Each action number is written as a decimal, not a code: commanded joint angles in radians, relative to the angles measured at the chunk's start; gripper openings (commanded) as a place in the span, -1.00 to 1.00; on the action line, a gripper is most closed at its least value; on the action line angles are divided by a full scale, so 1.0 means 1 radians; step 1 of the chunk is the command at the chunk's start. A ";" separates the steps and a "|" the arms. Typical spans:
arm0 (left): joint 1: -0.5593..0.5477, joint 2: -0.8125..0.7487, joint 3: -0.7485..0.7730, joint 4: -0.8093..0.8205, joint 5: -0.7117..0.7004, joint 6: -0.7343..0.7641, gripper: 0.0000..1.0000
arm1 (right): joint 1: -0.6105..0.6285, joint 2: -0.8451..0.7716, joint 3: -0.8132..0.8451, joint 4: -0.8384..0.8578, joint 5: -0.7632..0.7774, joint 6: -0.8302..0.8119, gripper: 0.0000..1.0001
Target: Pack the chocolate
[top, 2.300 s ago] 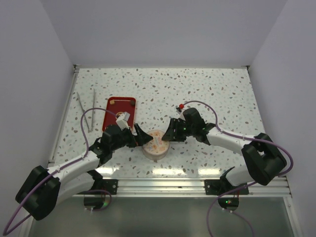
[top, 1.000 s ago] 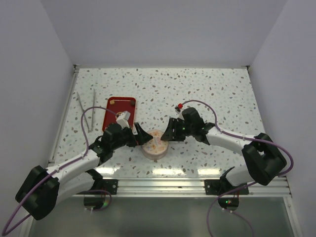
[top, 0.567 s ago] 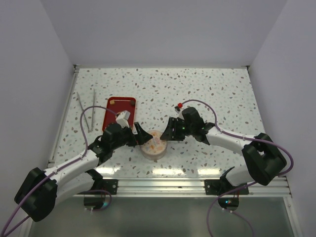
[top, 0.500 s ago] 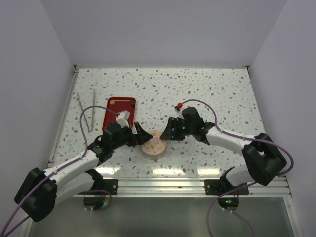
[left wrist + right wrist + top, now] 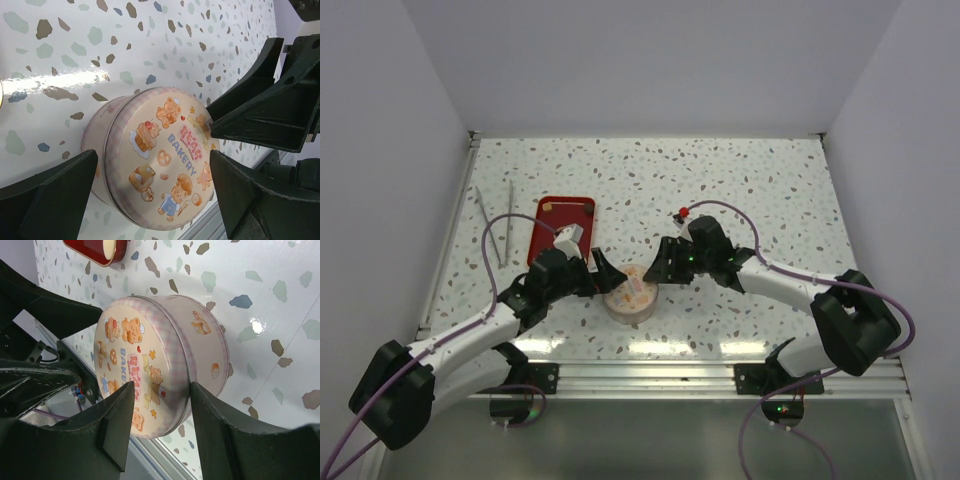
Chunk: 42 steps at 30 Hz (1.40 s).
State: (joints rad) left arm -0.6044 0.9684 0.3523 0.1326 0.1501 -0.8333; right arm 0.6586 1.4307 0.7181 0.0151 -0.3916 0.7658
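Where left tool (image 5: 152,154) gapes, tin (image 5: 150,175) sits.

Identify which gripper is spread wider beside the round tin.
The left gripper: its jaws frame nearly the whole round tin, while the right gripper shows a gap clearly narrower than the tin.

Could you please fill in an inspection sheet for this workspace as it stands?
Surface: speckled table, glossy.
Job's things: lidded tin near the front edge; pale and dark chocolate pieces on the red tray.
Clutter: tongs left of the tray.
Grippers: left gripper open, fingers straddling the tin; right gripper half apart at its rim, grip unclear.
Cables: purple cables along both arms.
Surroundings: plain white walls.
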 commanded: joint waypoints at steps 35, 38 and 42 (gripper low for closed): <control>-0.084 -0.074 0.019 -0.255 -0.141 0.092 1.00 | 0.061 -0.099 0.021 -0.207 0.169 -0.157 0.28; -0.093 -0.074 0.001 -0.252 -0.132 0.077 1.00 | 0.064 -0.111 0.018 -0.211 0.175 -0.155 0.27; -0.120 -0.079 -0.009 -0.257 -0.147 0.060 1.00 | 0.070 -0.116 0.029 -0.210 0.177 -0.154 0.28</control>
State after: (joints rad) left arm -0.7044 0.9043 0.3550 -0.1074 0.0235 -0.7517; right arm 0.7204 1.3415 0.7181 -0.1780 -0.2432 0.6273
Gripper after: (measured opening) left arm 0.998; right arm 0.637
